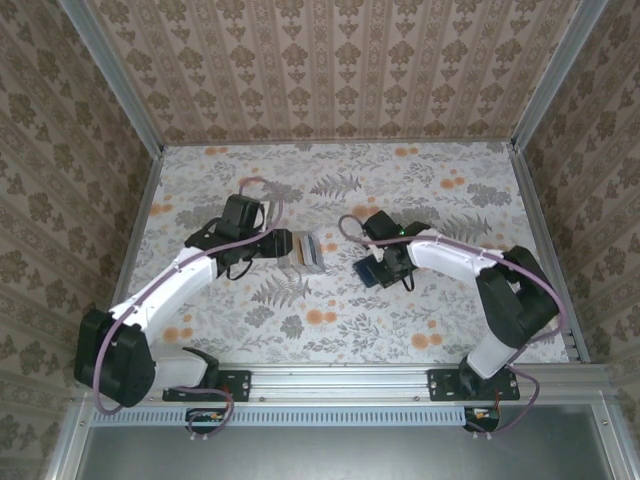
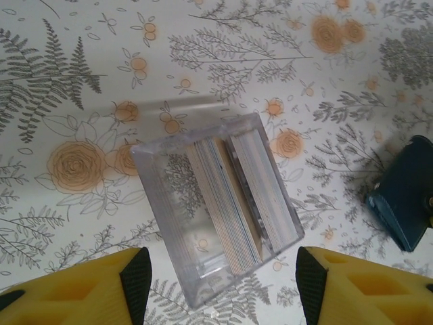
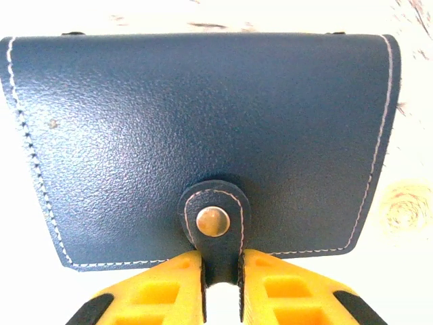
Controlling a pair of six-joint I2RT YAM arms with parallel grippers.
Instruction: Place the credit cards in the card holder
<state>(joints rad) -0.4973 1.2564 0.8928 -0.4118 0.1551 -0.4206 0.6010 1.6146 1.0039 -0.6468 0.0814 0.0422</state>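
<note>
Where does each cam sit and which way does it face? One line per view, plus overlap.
Top external: above and behind the bases, looking down at the table; both arms, left tool and right tool show.
Left wrist: on the left arm, facing down at the clear rack of credit cards; its yellow fingers frame the bottom, open.
Right wrist: on the right arm, close on the card holder; its fingers pinch the clasp tab.
Shared: top external and left wrist both see rack and card holder.
</note>
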